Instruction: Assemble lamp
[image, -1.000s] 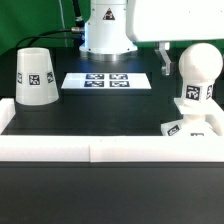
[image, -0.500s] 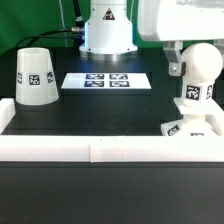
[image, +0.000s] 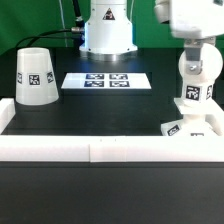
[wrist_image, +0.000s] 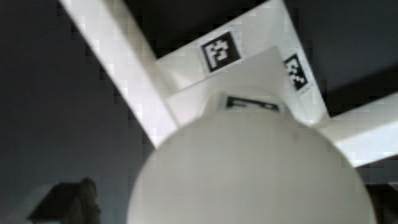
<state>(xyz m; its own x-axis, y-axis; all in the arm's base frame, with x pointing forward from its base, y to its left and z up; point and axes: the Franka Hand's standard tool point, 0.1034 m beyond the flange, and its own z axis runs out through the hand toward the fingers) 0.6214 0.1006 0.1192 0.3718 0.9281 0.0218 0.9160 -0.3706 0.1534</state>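
Observation:
The round-headed white bulb (image: 200, 68) stands upright on the flat square base (image: 190, 128) at the exterior view's right, against the white border rail. My gripper (image: 197, 42) hangs over the bulb's head, its fingers down on either side of it. In the wrist view the bulb's head (wrist_image: 249, 170) fills the middle, with the base (wrist_image: 222, 55) and its markers beyond it. One dark finger (wrist_image: 68, 200) shows beside the head with a gap between them; the other finger shows at the right edge. The jaws look open and hold nothing. The cone shade (image: 35, 77) stands at the exterior view's left.
The marker board (image: 106, 80) lies at the back middle, in front of the arm's white pedestal (image: 106, 30). The white border rail (image: 60, 150) runs along the front and sides of the black table.
My gripper has turned and still sits over the bulb's head. The bulb, base and shade have not moved.

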